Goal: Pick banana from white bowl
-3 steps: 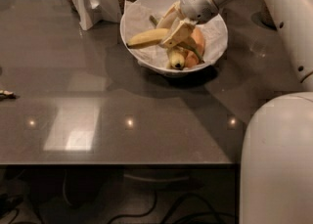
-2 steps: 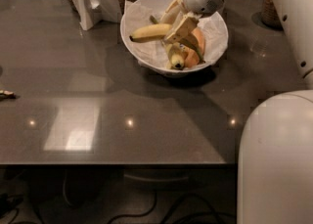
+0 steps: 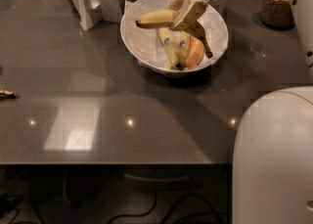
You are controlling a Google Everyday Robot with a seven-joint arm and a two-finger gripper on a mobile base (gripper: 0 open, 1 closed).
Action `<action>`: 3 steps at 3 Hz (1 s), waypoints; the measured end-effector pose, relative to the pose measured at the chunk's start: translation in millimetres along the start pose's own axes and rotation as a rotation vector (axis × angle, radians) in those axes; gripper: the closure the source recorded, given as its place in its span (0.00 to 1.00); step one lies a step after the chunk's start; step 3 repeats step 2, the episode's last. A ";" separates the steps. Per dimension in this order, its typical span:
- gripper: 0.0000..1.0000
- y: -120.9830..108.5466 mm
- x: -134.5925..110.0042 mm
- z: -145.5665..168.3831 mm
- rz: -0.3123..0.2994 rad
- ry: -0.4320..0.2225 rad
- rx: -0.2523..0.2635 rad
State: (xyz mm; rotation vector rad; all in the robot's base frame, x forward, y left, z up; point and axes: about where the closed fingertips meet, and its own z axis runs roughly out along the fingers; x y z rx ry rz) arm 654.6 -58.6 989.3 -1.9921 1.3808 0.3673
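The gripper is closed on the banana near its middle. One end, sticking out left, could twist loose and drop into the bowl below.

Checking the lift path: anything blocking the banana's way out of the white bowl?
Nothing visible. The gripper grips the banana above the white bowl; the shorter banana and orange fruit lie below it.

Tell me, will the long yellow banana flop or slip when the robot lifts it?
Probably stiff: the banana sticks out sideways from the gripper above the white bowl without drooping. It might swivel, since the jaws hold only its middle. Its smooth skin could slip, and a hard squeeze may bruise it.
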 end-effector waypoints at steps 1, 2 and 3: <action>1.00 -3.1 -7.8 -17.7 -0.042 0.036 0.015; 1.00 -0.2 -9.4 -28.1 -0.051 0.047 0.008; 1.00 -0.2 -9.4 -28.1 -0.051 0.047 0.008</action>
